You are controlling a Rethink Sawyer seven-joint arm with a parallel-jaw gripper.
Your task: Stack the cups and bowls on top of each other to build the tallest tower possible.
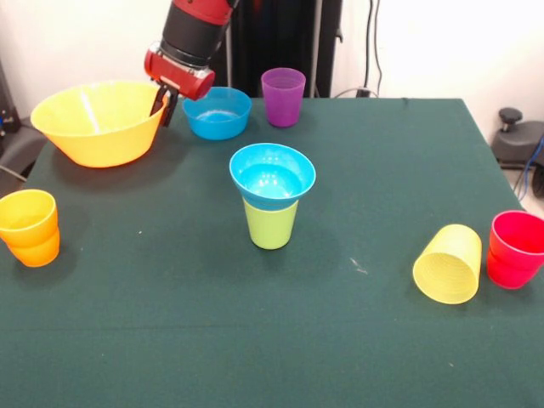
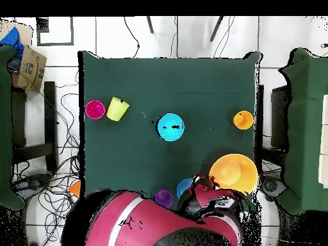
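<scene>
- Lime green tapered plastic cup point(image 1: 270, 223) stands upright mid-table with a small blue plastic bowl point(image 1: 272, 175) seated in its mouth: the tower so far, two pieces, wide rim up to take a larger bowl.
- Red and black gripper point(image 1: 164, 102) hangs at the far edge, between the large yellow-orange plastic bowl point(image 1: 98, 121) and a second small blue bowl point(image 1: 218, 112); the fingers are closed.
- Purple cup point(image 1: 283, 96) upright behind; a single orange cup point(image 1: 30, 227) at one side.
- Yellow cup point(image 1: 448, 263) lies tipped beside the red cup point(image 1: 515, 248), awkward to grasp.

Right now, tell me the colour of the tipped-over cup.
Yellow cup, clearest in the front view.
</scene>
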